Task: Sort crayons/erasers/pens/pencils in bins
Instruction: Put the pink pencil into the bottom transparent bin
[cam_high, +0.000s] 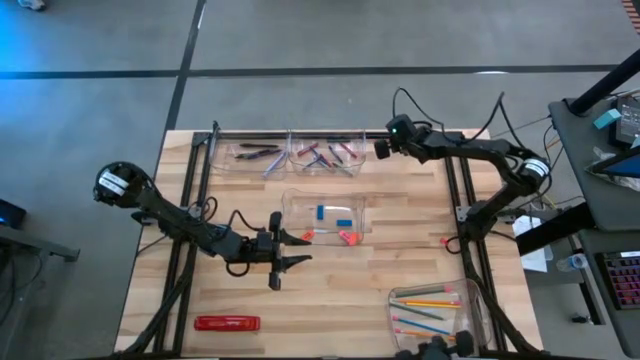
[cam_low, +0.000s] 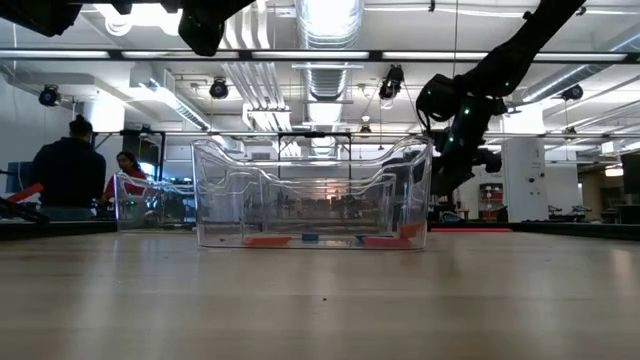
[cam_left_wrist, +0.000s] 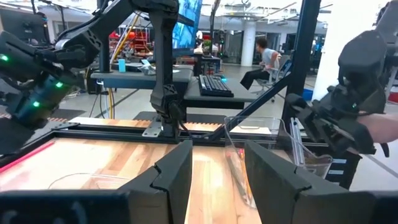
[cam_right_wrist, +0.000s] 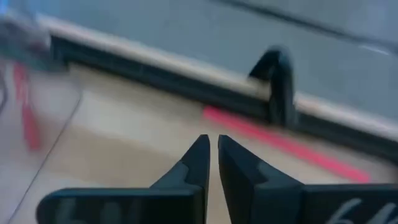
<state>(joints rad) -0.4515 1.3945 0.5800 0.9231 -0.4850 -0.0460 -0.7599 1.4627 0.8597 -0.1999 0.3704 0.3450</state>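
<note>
My left gripper (cam_high: 300, 250) (cam_left_wrist: 217, 186) hovers open and level at the near-left corner of the middle bin (cam_high: 325, 205), with nothing between its fingers. That bin holds blue erasers (cam_high: 320, 212) and pink ones (cam_high: 348, 238), which lie on its floor (cam_low: 310, 238). My right gripper (cam_high: 380, 148) (cam_right_wrist: 212, 152) is shut and empty. It slants down just right of the far right bin of crayons (cam_high: 328, 155). Pens (cam_high: 258, 152) lie in the far left bin. Pencils (cam_high: 428, 300) lie in the near right bin (cam_high: 470, 300).
A long red flat pack (cam_high: 227, 322) lies near the table's front left. A small red piece (cam_high: 445, 241) lies by the right frame rail. Black frame rails (cam_high: 200, 190) run along both table sides. People sit in the room beyond the table (cam_low: 70, 165).
</note>
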